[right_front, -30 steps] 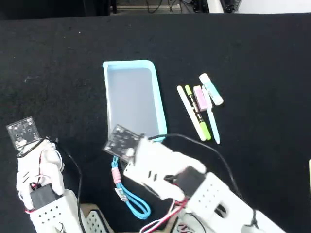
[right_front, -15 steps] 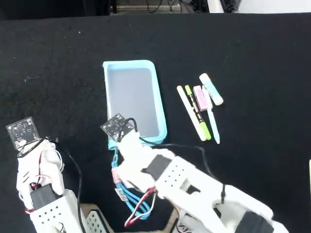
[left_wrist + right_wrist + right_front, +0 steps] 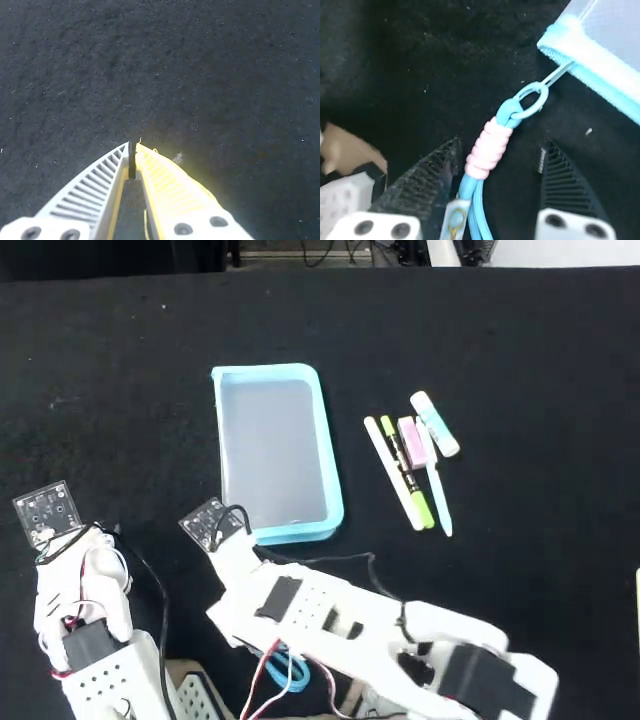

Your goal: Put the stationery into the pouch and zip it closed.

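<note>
The light blue pouch (image 3: pixel 272 450) lies flat in the middle of the black table, its zipper end toward the arms. Several pens and highlighters (image 3: pixel 411 468) lie in a loose bunch to its right. My right arm (image 3: pixel 330 615) stretches across just in front of the pouch. Its gripper (image 3: pixel 497 146) is open, the dark fingers straddling the pink-wrapped blue cord (image 3: pixel 487 150) that hangs from the zipper pull ring (image 3: pixel 532 97) at the pouch corner (image 3: pixel 590 45). My left arm (image 3: pixel 80 605) rests at the near left; its gripper (image 3: pixel 133 148) is shut over bare black cloth.
The blue cord's loop (image 3: pixel 290 672) peeks out under my right arm at the table's near edge. Black cloth (image 3: pixel 500 360) covers the whole table, with open room behind and left of the pouch. A tan edge (image 3: pixel 342 150) shows beside the right gripper.
My right arm has swung leftward and down along the pouch's near edge, so its wrist now sits left of the near corner, over the cord. The left arm has kept still.
</note>
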